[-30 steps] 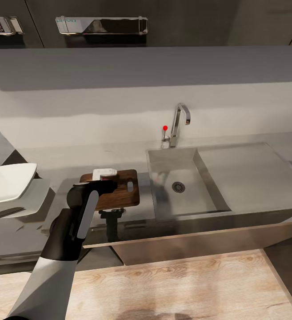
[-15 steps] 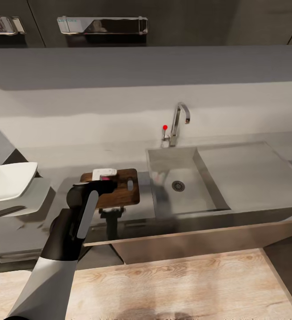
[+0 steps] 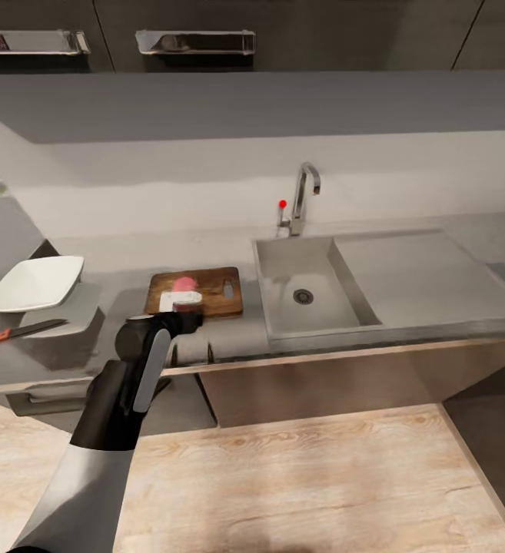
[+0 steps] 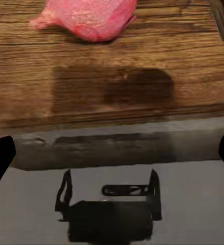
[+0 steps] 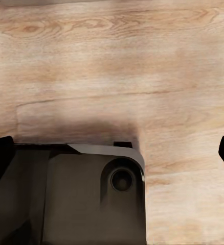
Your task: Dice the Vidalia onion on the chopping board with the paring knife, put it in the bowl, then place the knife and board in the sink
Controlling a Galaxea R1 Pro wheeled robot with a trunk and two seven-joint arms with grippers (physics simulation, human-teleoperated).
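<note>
Pink onion (image 4: 86,18) lies on the wooden board (image 3: 215,296), beside the sink (image 3: 306,296). Above the board's near edge hangs the left gripper (image 3: 181,301), spread wide and empty. Knife (image 3: 18,332) and bowl (image 3: 37,283) sit well left. Over floor planks (image 5: 142,66), the right gripper (image 5: 112,148) is spread too. No writing is legible.

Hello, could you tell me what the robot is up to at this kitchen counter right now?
The robot stands at the countertop with its left gripper over the near edge of the chopping board, jaws spread and holding nothing. The Vidalia onion lies whole on the board, just beyond the gripper. The sink to the right holds nothing that can be seen. The paring knife lies on the counter far to the left, in front of the white bowl. No cut shows on the onion.
</note>
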